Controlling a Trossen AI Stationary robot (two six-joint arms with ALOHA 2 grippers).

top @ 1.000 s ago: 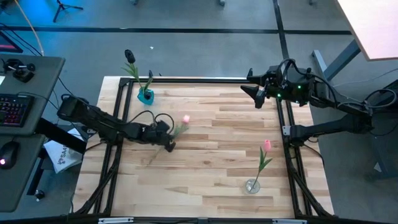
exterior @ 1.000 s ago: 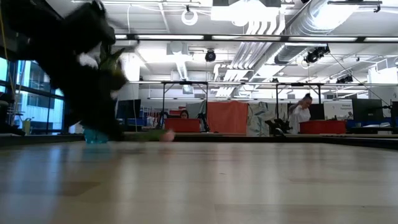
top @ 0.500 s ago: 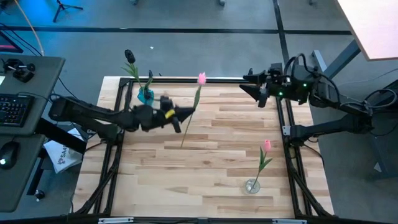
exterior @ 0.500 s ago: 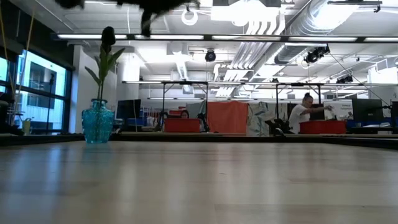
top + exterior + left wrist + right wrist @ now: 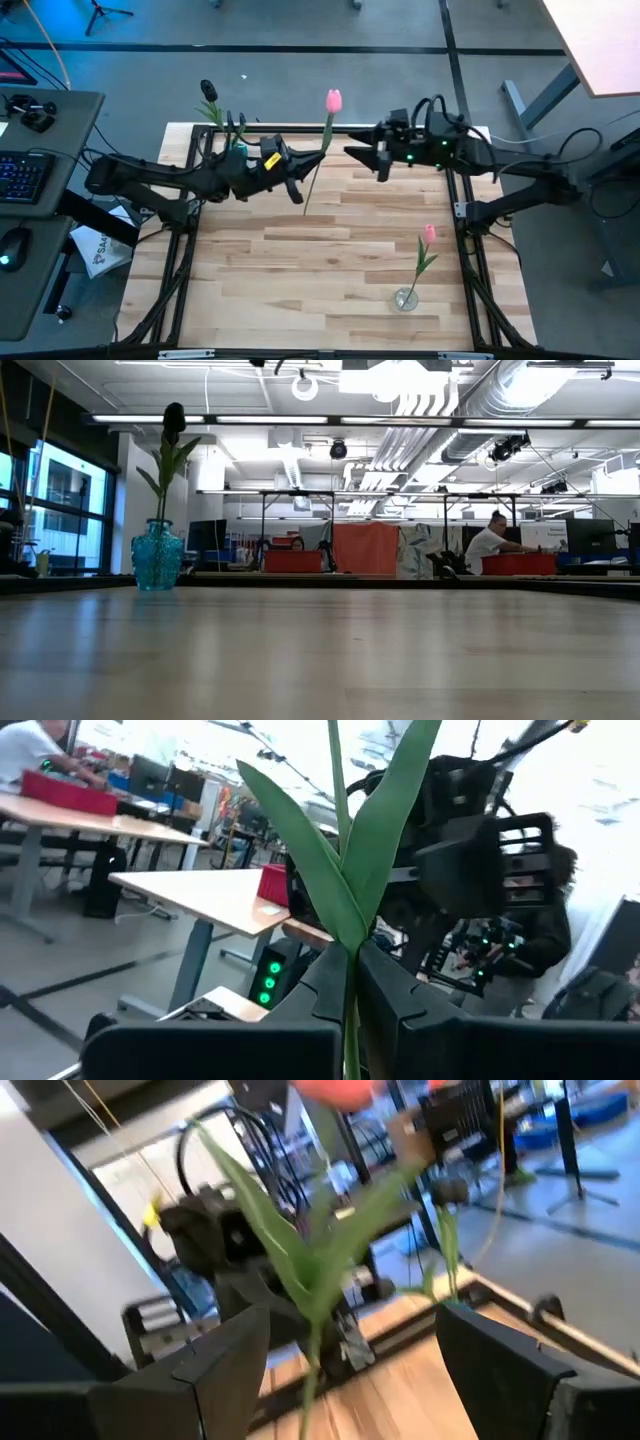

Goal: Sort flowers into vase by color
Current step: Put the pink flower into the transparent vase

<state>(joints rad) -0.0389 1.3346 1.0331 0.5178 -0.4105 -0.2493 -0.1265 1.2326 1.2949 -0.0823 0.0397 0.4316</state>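
Observation:
My left gripper point(image 5: 299, 184) is raised over the far part of the table and shut on a pink tulip point(image 5: 333, 100) with a thin green stem and long leaves point(image 5: 345, 870). My right gripper point(image 5: 362, 160) is open, just right of that flower. In the right wrist view its fingers point(image 5: 230, 1350) stand either side of the leaves point(image 5: 300, 1275) without touching. A dark tulip point(image 5: 174, 415) stands stem-down in a blue vase point(image 5: 158, 560) at the far left. Another pink tulip point(image 5: 429, 234) stands in a clear vase point(image 5: 405, 298) near the right front. My left gripper pinches the tulip's stem point(image 5: 351, 1005) between its two fingers, just below where the leaves branch off. The fingers come across the stem from the table's left. The flower is lifted clear, roughly upright, head up, with the stem's lower end point(image 5: 305, 206) free below the fingers.
A black frame rail point(image 5: 330, 128) runs along the table's far edge, with more rails at the sides. The wooden tabletop point(image 5: 330, 260) lies bare between the two vases. A desk with keyboard and mouse point(image 5: 20, 175) stands to the left. A person point(image 5: 490, 540) sits far behind.
My left gripper has risen from the tabletop with the pink tulip, turned it from lying flat to upright, and carried it toward the far edge and right. My right gripper has moved left toward the flower.

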